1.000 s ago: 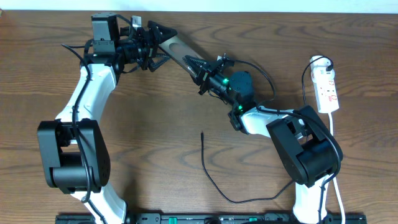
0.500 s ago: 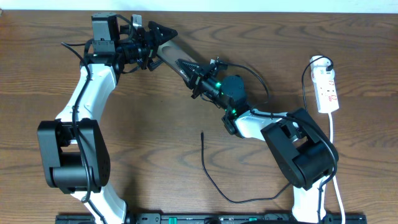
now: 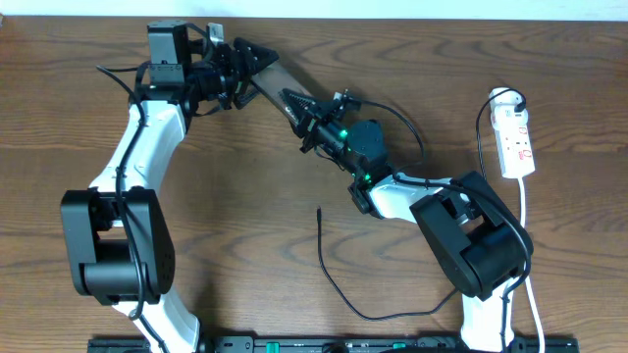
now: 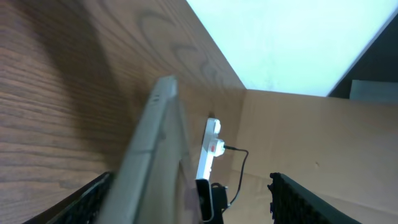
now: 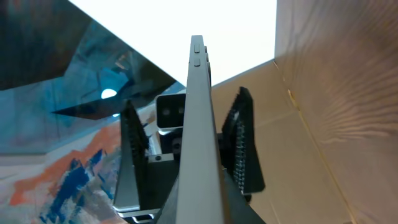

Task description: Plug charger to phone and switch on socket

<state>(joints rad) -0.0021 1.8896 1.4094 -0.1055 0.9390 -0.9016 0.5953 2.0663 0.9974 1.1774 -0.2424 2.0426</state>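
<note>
Brown wooden desk. Dark flat rectangular phone is raised edge-on between both arms. The right end effector clamps its lower end; the left end effector is spread wider than it. White elongated socket strip at far right. Thin black charger cable lies loose at centre.

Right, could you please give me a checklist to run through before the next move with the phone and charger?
1. Phone lifted off the table, between the left pincer and the right pincer: ok.
2. Firm grip on the phone: cannot tell. The left wrist view shows a gap beside it.
3. Charger lying loose on the table, tip clear of both arms: ok.
4. Charger plugged into the phone: not ok.
5. Socket unobstructed at the table's right edge: ok.
6. Socket switched on: cannot tell.
</note>
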